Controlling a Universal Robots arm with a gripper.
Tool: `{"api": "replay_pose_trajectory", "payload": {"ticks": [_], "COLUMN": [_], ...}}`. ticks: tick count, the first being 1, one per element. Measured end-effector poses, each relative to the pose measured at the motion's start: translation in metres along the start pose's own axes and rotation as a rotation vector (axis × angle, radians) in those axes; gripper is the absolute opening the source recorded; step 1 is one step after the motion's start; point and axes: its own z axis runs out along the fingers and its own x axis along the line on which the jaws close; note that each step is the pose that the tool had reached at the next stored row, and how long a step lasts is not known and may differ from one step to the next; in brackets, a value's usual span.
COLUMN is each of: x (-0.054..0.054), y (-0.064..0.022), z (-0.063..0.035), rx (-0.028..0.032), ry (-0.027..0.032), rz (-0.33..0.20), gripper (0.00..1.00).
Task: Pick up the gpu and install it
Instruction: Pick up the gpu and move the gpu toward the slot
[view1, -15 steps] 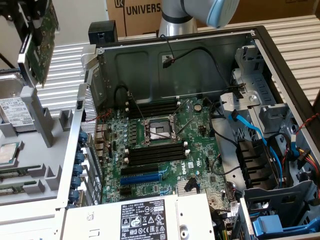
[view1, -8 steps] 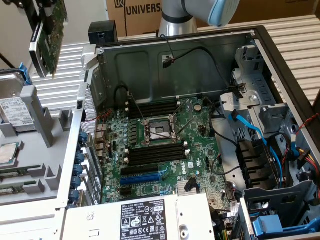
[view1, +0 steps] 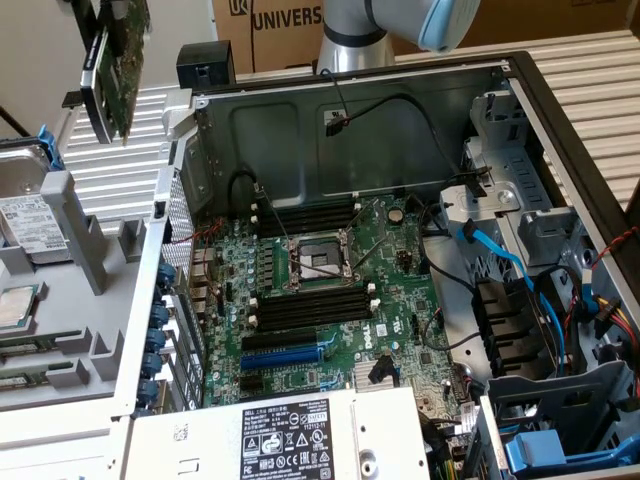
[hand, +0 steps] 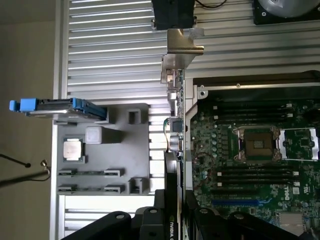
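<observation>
Currently the gpu is held aloft at the exterior view's left. It is outside the case and well apart from the motherboard. In the wrist view the gpu is seen edge-on, and the gripper is clenched on its shroud end. The jaws are closed on either face, and the silver bracket is carried at the far end. Below the card, the slatted table and the gray fixture are seen to one side and the motherboard to the other. The blue slot on the motherboard is seen unoccupied, so the card is judged lifted but not yet seated.

The card is judged light and stiff but fragile. The board is thin, its small parts are exposed, and the contact edge is easily marred. The flat shroud and the opposite board face are judged the safest places for a hold, as is done now, with the contact edge and bracket left free. A snag is judged possible where the thin bracket meets the case wall. A twist in the jaws is also judged possible if the card is pressed off-line.
</observation>
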Motion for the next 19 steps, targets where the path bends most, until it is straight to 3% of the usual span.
{"api": "replay_pose_trajectory", "payload": {"ticks": [7,19], "x": [-0.017,-0.044], "y": [0.0013,0.0026], "z": [-0.0047,-0.0082], "rx": [0.0018,0.0043], "ry": [0.0206,0.0255], "rz": [-0.008,-0.058], "gripper": [0.26,0.26]}}
